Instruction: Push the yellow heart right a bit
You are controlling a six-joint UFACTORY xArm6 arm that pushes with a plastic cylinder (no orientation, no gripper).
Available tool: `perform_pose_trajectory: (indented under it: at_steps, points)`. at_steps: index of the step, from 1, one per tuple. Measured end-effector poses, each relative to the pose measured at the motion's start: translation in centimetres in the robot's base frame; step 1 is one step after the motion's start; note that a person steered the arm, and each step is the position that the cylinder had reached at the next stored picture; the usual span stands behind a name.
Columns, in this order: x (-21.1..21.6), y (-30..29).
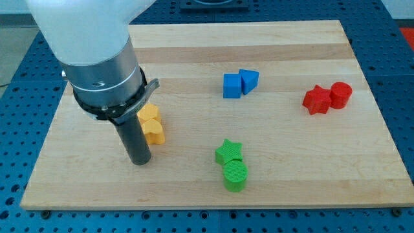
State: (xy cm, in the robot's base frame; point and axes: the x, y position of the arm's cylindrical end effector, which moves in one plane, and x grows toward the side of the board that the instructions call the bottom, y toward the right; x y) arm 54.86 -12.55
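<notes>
- My arm [97, 45] fills the view's top left, its upper part cut off by the frame, and it covers that corner of the board [194, 194].
- My rod drops from the collar, and my tip [140, 162] sits on the wood at the view's lower left.
- No claw here to release or clench: just the bare rod, grasping nothing.
- Yellow heart [154, 131] is just right of the rod, touching it or nearly so; I cannot tell which.
- Behind it, toward the view's top, a second yellow block [148, 113] is pressed against the heart, half hidden by my collar, shape hard to make out.
- Moving right: green star [229, 151] with green cylinder [235, 175] touching it below.
- Above them, blue cube [231, 86] and blue wedge [249, 80] side by side, touching.
- Far right: red star-like block [316, 100], edges hard to read, against red cylinder [341, 94].
- Blue pegboard [401, 77] surrounds the board, cut off at the edges.
</notes>
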Motion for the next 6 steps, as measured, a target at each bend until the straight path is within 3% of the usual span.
perform_pose_trajectory:
  at_steps: [5, 6]
  points:
    - [-1.3, 2.1]
    - [-1.0, -1.7]
